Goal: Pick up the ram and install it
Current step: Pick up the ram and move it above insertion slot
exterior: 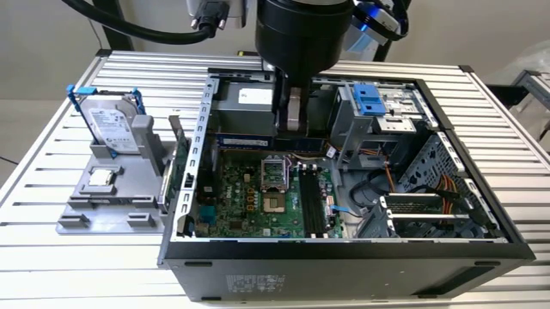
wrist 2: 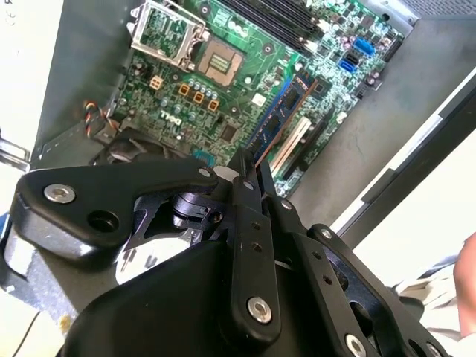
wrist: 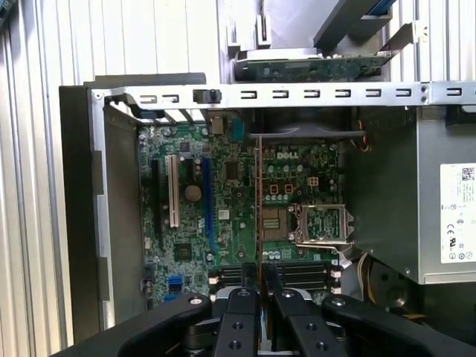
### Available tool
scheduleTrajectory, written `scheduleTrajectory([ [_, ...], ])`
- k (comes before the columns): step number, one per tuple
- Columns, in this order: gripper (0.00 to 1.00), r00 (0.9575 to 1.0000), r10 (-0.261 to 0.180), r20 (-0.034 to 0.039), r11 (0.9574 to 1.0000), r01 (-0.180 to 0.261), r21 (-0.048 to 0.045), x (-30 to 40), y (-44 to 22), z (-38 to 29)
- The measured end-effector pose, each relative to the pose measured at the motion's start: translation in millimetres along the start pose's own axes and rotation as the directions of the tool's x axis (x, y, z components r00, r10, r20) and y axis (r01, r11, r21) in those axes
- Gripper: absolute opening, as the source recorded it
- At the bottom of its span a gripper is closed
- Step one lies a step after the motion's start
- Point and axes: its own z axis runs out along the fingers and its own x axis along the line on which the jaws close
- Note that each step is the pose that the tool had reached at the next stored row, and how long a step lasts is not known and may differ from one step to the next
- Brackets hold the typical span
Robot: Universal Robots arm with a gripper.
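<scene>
My gripper [exterior: 292,131] hangs inside the open computer case [exterior: 185,154], above the back part of the motherboard [exterior: 257,199]. It is shut on the ram [exterior: 254,140], a slim blue-green stick held level over the board. In the second wrist view the ram [wrist 2: 284,115] juts out from the gripper [wrist 2: 250,167] across the board. In the first wrist view it shows edge-on as a thin line [wrist: 258,201] rising from the gripper [wrist: 262,288]. The black memory slots [exterior: 311,201] lie lower on the board, nearer the case's front wall, apart from the ram.
Left of the case, a grey stand [exterior: 77,219] holds a silver hard drive [exterior: 112,125] upright, with a small square processor chip [exterior: 103,177] below it. The case also contains a power supply [exterior: 245,103], a drive cage with a blue tab [exterior: 369,102] and the processor socket [exterior: 273,177].
</scene>
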Motion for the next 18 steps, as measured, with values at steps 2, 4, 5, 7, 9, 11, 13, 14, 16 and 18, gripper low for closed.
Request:
scheduleTrajectory([
  [2,0.00,1.0000,0.000,0.0000,1.0000,0.000,0.0000,-0.1,-1.0,0.0],
  [4,0.00,1.0000,0.000,0.0000,1.0000,0.000,0.0000,-0.1,-2.0,0.0],
  [5,0.00,1.0000,0.000,0.0000,1.0000,0.000,0.0000,-0.2,-2.5,0.0],
  [7,0.00,1.0000,0.000,0.0001,1.0000,0.000,0.0000,-0.2,-3.6,-0.1],
  [9,0.00,1.0000,0.001,0.0001,1.0000,-0.001,0.0001,-0.3,-4.6,-0.1],
  [11,0.00,1.0000,0.001,0.0000,1.0000,-0.001,0.0000,-0.3,-5.6,-0.1],
  [13,0.00,1.0000,0.001,0.0000,1.0000,-0.001,0.0001,-0.4,-6.5,-0.1],
  [14,0.00,1.0000,0.001,0.0000,1.0000,-0.001,0.0000,-0.4,-7.0,-0.2],
  [16,0.00,1.0000,0.001,0.0000,1.0000,-0.001,0.0000,-0.5,-7.9,-0.2],
  [18,0.00,1.0000,0.001,0.0001,1.0000,-0.001,0.0000,-0.5,-8.6,-0.2],
])
